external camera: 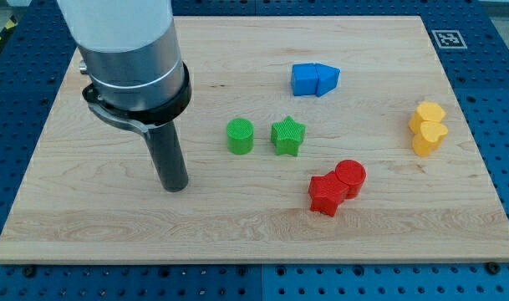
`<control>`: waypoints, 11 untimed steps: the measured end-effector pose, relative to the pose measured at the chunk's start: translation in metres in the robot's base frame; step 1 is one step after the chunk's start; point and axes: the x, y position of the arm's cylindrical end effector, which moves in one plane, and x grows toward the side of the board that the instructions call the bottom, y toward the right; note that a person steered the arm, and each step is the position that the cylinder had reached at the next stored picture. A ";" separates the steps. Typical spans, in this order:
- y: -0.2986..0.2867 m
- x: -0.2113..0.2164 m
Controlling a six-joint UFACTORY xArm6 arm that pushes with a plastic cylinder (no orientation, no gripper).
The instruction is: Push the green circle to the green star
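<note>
The green circle [240, 136] stands near the board's middle. The green star [287, 135] is just to its right, with a narrow gap between them. My tip [175, 186] rests on the board to the left of the green circle and a little lower in the view, well apart from it. The rod rises from the tip to the arm's grey body at the view's top left.
A blue cube and blue triangle-like block [314, 79] sit together at the top middle. Two yellow blocks [427, 128] are at the right. A red circle [350, 176] and a red star [325, 194] touch at the lower right. The wooden board [87, 226] ends close to the view's bottom.
</note>
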 end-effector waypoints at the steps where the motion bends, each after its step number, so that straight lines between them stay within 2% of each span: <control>1: 0.000 -0.010; 4: 0.000 -0.072; 10: 0.077 -0.069; 11: 0.043 -0.063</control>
